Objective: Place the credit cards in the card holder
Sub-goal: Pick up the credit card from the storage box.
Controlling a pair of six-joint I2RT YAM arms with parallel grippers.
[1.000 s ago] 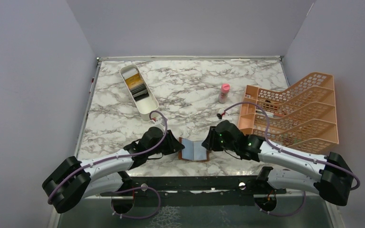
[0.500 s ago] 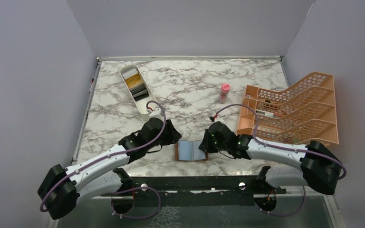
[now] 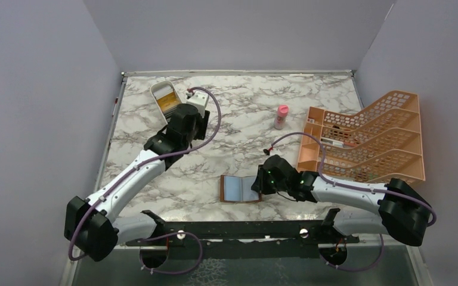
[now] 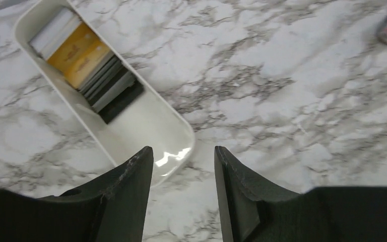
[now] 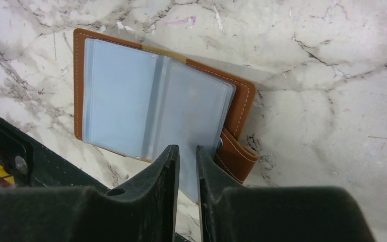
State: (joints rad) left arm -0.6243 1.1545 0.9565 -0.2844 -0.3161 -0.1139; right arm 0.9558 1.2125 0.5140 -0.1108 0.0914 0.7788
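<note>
Left gripper (image 4: 182, 154): gone from card holder (image 5: 116, 96), jaws wider, white tray (image 4: 151, 118) now just ahead of it.
Right gripper (image 5: 186, 151): jaws narrowed onto card holder's clear sleeve.

No text, brand, number or sign is legible in any view. The yellow-gold credit cards (image 4: 78, 53), standing in the white tray (image 4: 146, 126), carry faint dark markings on their faces, too small and blurred to read. The dark cards beside them show only their edges. The pink-capped bottle (image 3: 281, 117) is too small in the overhead view for any print on its pale body to be made out. The card holder (image 5: 242, 106) lies open, and its brown cover and clear sleeves show stitching but no lettering that can be read.
</note>
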